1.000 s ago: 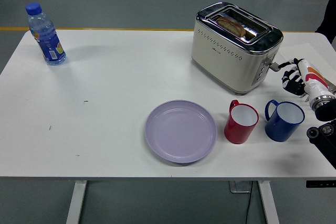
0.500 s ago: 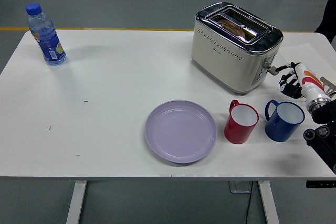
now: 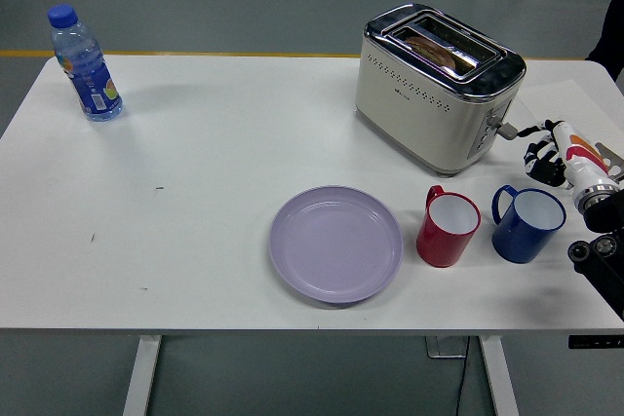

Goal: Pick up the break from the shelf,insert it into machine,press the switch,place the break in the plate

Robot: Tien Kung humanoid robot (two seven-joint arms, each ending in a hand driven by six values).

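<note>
Head view: bread (image 3: 436, 49) is sitting low in the slot of the toaster (image 3: 437, 85) at the far right. Right hand (image 3: 548, 151) sits just right of its lever, fingers curled, gripping nothing, and the purple plate (image 3: 335, 243) sits near-centre

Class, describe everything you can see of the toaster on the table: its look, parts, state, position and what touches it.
The toaster is cream-bodied with a shiny chrome top and rows of small dots along its long side. It stands upright at the table's far right, set at an angle. A brown slice of bread sits low in its slot. A lever juts from its right end; the right hand is close beside it, contact unclear. Nothing else touches it.
</note>
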